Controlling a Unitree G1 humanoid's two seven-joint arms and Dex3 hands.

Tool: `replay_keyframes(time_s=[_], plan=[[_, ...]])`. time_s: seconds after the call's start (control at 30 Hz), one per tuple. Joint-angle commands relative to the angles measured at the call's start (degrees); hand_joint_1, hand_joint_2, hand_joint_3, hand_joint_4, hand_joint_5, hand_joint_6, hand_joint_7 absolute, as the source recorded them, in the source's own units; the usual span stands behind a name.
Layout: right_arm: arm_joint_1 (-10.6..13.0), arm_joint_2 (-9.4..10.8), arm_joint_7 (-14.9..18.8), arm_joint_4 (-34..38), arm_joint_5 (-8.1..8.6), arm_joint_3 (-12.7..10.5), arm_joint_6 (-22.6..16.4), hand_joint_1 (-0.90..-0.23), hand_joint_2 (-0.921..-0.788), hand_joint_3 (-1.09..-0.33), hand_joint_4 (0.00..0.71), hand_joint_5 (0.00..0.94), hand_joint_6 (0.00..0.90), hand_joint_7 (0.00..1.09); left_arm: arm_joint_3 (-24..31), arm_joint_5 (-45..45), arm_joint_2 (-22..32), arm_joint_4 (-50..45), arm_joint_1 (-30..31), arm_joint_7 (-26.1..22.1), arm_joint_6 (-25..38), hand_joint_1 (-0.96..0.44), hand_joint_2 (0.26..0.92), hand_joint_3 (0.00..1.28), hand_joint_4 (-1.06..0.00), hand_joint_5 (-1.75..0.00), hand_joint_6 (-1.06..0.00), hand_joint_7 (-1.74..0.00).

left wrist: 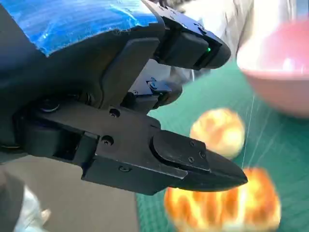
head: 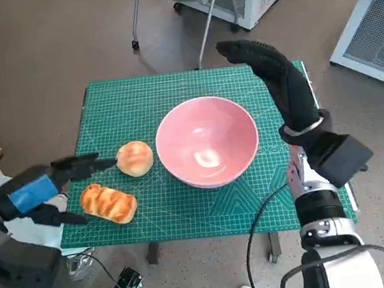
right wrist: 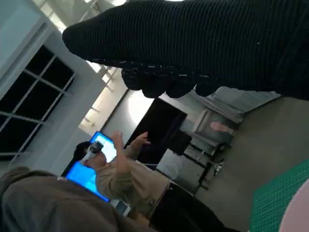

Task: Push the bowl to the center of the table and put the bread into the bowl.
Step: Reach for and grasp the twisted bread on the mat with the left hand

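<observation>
The pink bowl is seen at about the middle of the green cutting mat that covers the table, so the pushing step is judged done or nearly so. Nothing is seen inside the bowl. Two breads are left on the mat: a round bun just beside the bowl's rim, and a long glazed loaf nearer the table's front edge. The placing step is therefore judged still to be done.

The left hand is held low over the mat's edge, its fingers apart and nothing gripped, one black fingertip reaching close to the bun. The right hand is raised beyond the bowl's far side, fingers extended, nothing held.
</observation>
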Motion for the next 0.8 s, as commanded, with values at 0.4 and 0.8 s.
replay_keyframes(time_s=[0.4,0.8], plan=[[2.5,-0.7,-0.7,-1.5,0.01,1.0,1.9,-0.643,-0.921,-0.740,0.302,0.015,-0.001,0.69,-5.7,2.8,-0.3,4.5,-2.3,-0.1,-0.4,-0.21,0.746,0.00,-0.26,0.00,-0.42,-0.02],[2.9,-1.1,-1.4,-1.8,0.05,0.8,1.6,-0.638,-0.921,-0.743,0.295,0.009,-0.001,0.69,-11.4,7.4,-2.6,11.7,-6.4,1.5,0.1,-0.16,0.758,0.01,-0.26,0.00,-0.42,-0.01]])
